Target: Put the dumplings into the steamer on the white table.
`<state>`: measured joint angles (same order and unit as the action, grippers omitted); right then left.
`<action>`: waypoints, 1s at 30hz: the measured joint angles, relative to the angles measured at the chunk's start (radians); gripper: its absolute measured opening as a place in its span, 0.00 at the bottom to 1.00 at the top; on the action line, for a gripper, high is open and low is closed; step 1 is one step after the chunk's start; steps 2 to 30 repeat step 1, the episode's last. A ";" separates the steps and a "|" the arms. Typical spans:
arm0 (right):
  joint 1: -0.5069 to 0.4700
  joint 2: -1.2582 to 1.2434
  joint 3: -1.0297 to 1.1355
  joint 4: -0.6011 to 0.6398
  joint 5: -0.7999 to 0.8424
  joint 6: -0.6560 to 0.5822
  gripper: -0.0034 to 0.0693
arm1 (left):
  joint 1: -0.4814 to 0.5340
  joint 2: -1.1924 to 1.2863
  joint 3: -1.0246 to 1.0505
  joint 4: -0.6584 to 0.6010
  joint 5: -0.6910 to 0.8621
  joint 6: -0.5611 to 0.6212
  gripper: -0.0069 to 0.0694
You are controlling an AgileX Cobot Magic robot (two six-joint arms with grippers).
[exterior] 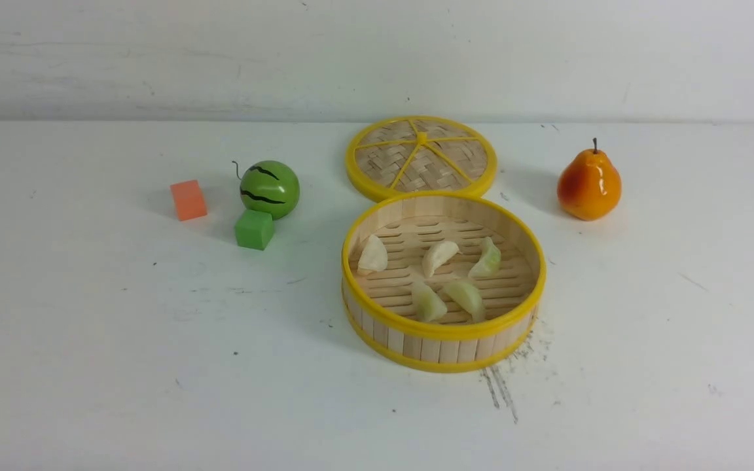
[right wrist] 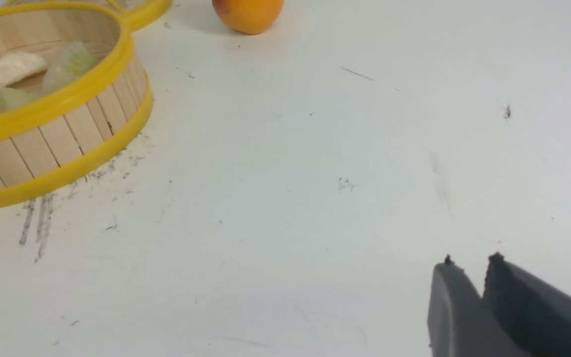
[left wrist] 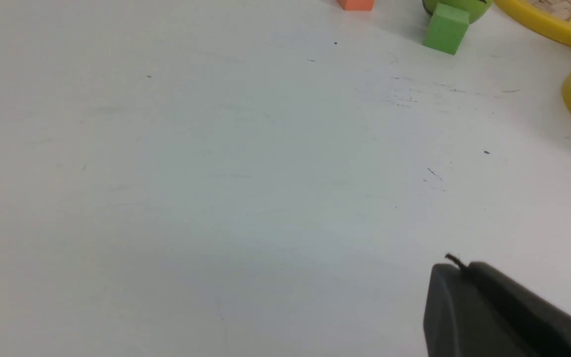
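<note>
The scuffed white desk (exterior: 89,366) is being occupied by a steamer (exterior: 442,340), lid (exterior: 421,157), pear (exterior: 588,183), toy melon (exterior: 270,188), green cube (exterior: 254,229) and orange cube (exterior: 188,200).

Wide bare bench (exterior: 89,366) along the near side, open to approach from either flank. Near the middle, the steamer (exterior: 442,330), open-topped, reachable from above, five dumplings (exterior: 439,256) spread over its floor with gaps between. Directly behind, touching its far rim, the flat lid (exterior: 421,157), closing off the far side. To the left, well apart from the steamer: green ball (exterior: 269,188), green cube (exterior: 254,229) just before it, orange cube (exterior: 188,200) beside. To the right, a pear (exterior: 588,183), standing alone, clear bench between it and the steamer.
</note>
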<state>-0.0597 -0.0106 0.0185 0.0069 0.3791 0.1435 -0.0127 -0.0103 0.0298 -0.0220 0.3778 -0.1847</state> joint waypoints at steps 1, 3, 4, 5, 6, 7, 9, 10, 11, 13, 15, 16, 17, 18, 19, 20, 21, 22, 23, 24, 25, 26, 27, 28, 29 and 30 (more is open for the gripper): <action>0.000 0.000 0.000 0.000 0.000 0.000 0.18 | 0.000 0.000 0.000 0.000 0.000 0.000 0.10; 0.000 0.000 0.000 0.000 0.000 0.000 0.18 | 0.000 0.000 0.000 0.000 0.000 0.000 0.10; 0.000 0.000 0.000 0.000 0.000 0.000 0.18 | 0.000 0.000 0.000 0.000 0.000 0.000 0.10; 0.000 0.000 0.000 0.000 0.000 0.000 0.18 | 0.000 0.000 0.000 0.000 0.000 0.000 0.10; 0.000 0.000 0.000 0.000 0.000 0.000 0.18 | 0.000 0.000 0.000 0.000 0.000 0.000 0.10; 0.000 0.000 0.000 0.000 0.000 0.000 0.18 | 0.000 0.000 0.000 0.000 0.000 0.000 0.10; 0.000 0.000 0.000 0.000 0.000 0.000 0.18 | 0.000 0.000 0.000 0.000 0.000 0.000 0.10; 0.000 0.000 0.000 0.000 0.000 0.000 0.18 | 0.000 0.000 0.000 0.000 0.000 0.000 0.10; 0.000 0.000 0.000 0.000 0.000 0.000 0.18 | 0.000 0.000 0.000 0.000 0.000 0.000 0.10; 0.000 0.000 0.000 0.000 0.000 0.000 0.18 | 0.000 0.000 0.000 0.000 0.000 0.000 0.10; 0.000 0.000 0.000 0.000 0.000 0.000 0.18 | 0.000 0.000 0.000 0.000 0.000 0.000 0.10; 0.000 0.000 0.000 0.000 0.000 0.000 0.18 | 0.000 0.000 0.000 0.000 0.000 0.000 0.10; 0.000 0.000 0.000 0.000 0.000 0.000 0.18 | 0.000 0.000 0.000 0.000 0.000 0.000 0.10; 0.000 0.000 0.000 0.000 0.000 0.000 0.18 | 0.000 0.000 0.000 0.000 0.000 0.000 0.10; 0.000 0.000 0.000 0.000 0.000 0.000 0.18 | 0.000 0.000 0.000 0.000 0.000 0.000 0.10; 0.000 0.000 0.000 0.000 0.000 0.000 0.18 | 0.000 0.000 0.000 0.000 0.000 0.000 0.10; 0.000 0.000 0.000 0.000 0.000 0.000 0.18 | 0.000 0.000 0.000 0.000 0.000 0.000 0.10; 0.000 0.000 0.000 0.000 0.000 0.000 0.18 | 0.000 0.000 0.000 0.000 0.000 0.000 0.10; 0.000 0.000 0.000 0.000 0.000 0.000 0.18 | 0.000 0.000 0.000 0.000 0.000 0.000 0.10; 0.000 0.000 0.000 0.000 0.000 0.000 0.18 | 0.000 0.000 0.000 0.000 0.000 0.000 0.10; 0.000 0.000 0.000 0.000 0.000 0.000 0.18 | 0.000 0.000 0.000 0.000 0.000 0.000 0.10; 0.000 0.000 0.000 0.000 0.000 0.000 0.18 | 0.000 0.000 0.000 0.000 0.000 0.000 0.10; 0.000 0.000 0.000 0.000 0.000 0.000 0.18 | 0.000 0.000 0.000 0.000 0.000 0.000 0.10; 0.000 0.000 0.000 0.000 0.000 0.000 0.18 | 0.000 0.000 0.000 0.000 0.000 0.000 0.10; 0.000 0.000 0.000 0.000 0.000 0.000 0.18 | 0.000 0.000 0.000 0.000 0.000 0.000 0.10; 0.000 0.000 0.000 0.000 0.000 0.000 0.18 | 0.000 0.000 0.000 0.000 0.000 0.000 0.10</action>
